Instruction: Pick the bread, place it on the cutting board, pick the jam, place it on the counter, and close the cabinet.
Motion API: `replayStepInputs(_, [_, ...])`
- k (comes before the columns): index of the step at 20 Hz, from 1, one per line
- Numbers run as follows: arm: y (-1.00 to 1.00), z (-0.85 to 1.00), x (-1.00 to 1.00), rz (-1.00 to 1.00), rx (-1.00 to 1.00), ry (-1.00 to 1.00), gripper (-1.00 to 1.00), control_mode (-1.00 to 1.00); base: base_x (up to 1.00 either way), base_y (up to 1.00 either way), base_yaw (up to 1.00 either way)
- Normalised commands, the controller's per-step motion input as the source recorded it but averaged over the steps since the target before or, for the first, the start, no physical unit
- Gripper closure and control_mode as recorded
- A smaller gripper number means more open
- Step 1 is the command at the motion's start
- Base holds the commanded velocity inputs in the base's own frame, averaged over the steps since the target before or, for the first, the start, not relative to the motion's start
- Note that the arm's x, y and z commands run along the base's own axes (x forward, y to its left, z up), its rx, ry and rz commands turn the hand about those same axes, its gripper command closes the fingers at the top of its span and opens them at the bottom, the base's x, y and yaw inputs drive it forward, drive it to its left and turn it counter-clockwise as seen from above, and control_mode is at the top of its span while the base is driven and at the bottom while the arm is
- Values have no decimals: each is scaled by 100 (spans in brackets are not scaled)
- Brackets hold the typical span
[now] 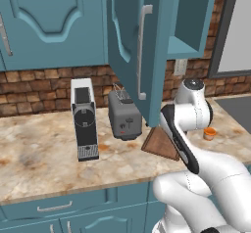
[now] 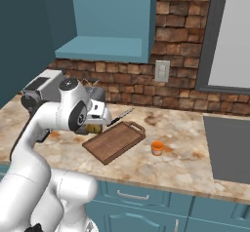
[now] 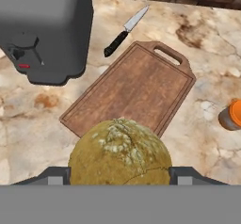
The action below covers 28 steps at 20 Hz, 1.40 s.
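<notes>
Bread (image 3: pixel 120 152), a small crusty bun judged light, firm-skinned and easily dented, is seen clamped at its widest girth by the pincer (image 3: pixel 120 173) above the near corner of the cutting board (image 3: pixel 132 93). The jam (image 3: pixel 231 115) stands on the bench (image 3: pixel 207 53) just beside the board.

White arm rising from the base and bent forward at the elbow, wrist angled downward over the counter (image 2: pixel 195 163), tool (image 3: pixel 120 173) pointing down, its two dark fingertips (image 3: pixel 56 175) clamped on either side of the bread (image 3: pixel 120 155)
</notes>
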Motion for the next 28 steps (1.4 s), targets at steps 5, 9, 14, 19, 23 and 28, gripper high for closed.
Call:
replayStepInputs(5, [-4, -17, 24, 0, 0, 0, 100, -100, 0, 0, 0])
replayStepInputs(9, [-3, -17, 24, 0, 0, -2, 100, -100, 0, 0, 0])
replayStepInputs(14, [-1, -19, 27, 0, 0, -2, 100, -100, 0, 0, 0])
replayStepInputs(19, [-1, -22, 26, 0, 0, -1, 100, -100, 0, 0, 0])
replayStepInputs(23, [-5, -23, 22, 0, 0, 0, 100, -100, 0, 0, 0])
replayStepInputs(28, [-5, -20, 13, 0, 0, 0, 100, -100, 0, 0, 0])
